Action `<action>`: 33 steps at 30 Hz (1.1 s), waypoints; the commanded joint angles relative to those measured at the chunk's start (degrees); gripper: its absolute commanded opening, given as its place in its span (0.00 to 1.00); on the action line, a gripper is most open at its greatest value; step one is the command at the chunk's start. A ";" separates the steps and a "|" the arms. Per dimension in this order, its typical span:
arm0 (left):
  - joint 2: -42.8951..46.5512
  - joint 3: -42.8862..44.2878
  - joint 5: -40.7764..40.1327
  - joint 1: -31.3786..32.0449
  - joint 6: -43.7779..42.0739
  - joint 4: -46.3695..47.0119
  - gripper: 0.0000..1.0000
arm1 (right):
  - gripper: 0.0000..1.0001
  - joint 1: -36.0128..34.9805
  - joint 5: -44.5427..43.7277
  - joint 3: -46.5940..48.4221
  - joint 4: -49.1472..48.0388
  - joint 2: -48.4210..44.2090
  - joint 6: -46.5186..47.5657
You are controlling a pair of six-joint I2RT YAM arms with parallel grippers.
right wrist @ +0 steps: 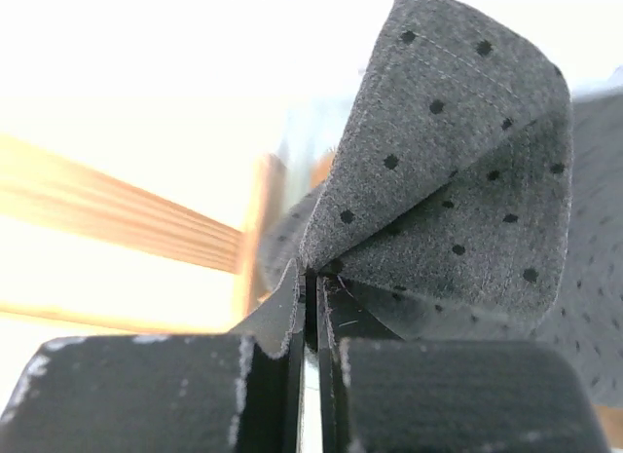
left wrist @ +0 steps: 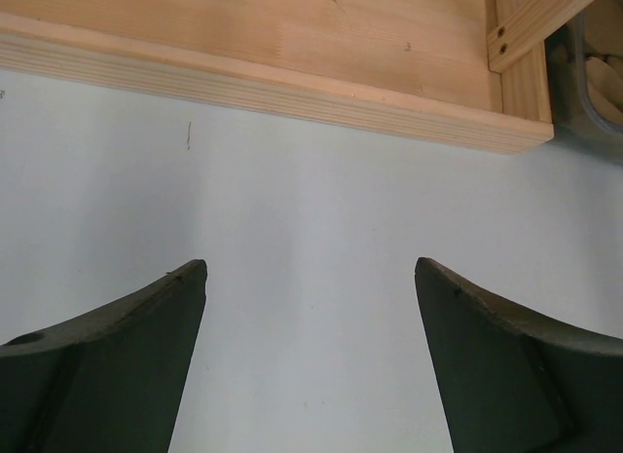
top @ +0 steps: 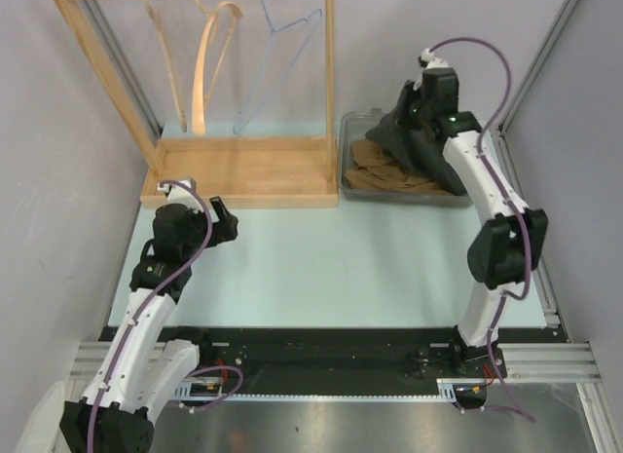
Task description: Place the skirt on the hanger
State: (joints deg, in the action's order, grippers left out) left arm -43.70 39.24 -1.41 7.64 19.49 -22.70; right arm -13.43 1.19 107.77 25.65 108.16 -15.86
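A dark grey skirt with black dots (top: 414,141) hangs from my right gripper (top: 428,94), lifted over the grey bin (top: 347,161) at the back right. In the right wrist view the gripper (right wrist: 317,278) is shut on a fold of the skirt (right wrist: 458,180). Several hangers hang on the wooden rack (top: 243,175) at the back left: two wooden ones (top: 206,68) and a blue wire one (top: 282,54). My left gripper (top: 226,224) is open and empty, well above the table in front of the rack base (left wrist: 292,54); its fingers (left wrist: 146,356) stand wide apart.
Tan clothes (top: 375,166) lie in the bin under the skirt. The rack's base board and upright posts stand between the hangers and the table front. A metal frame rail (top: 545,54) runs along the right side.
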 commanded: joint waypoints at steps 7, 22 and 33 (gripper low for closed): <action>4.15 5.49 6.33 0.10 -3.31 0.03 0.94 | 0.00 -2.39 3.55 5.79 1.86 -21.31 5.04; 12.59 8.75 7.30 0.10 -1.30 -5.34 0.97 | 0.00 -15.98 8.84 -13.52 -2.88 -41.01 -1.18; 15.93 1.80 11.17 0.10 7.93 -6.66 0.97 | 0.00 -29.99 2.32 -26.47 -6.20 -22.04 -2.25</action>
State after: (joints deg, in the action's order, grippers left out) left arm -28.58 42.94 7.86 7.64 22.94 -28.93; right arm -41.63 5.76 80.99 24.82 81.47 -17.21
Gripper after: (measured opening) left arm 0.972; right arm 0.023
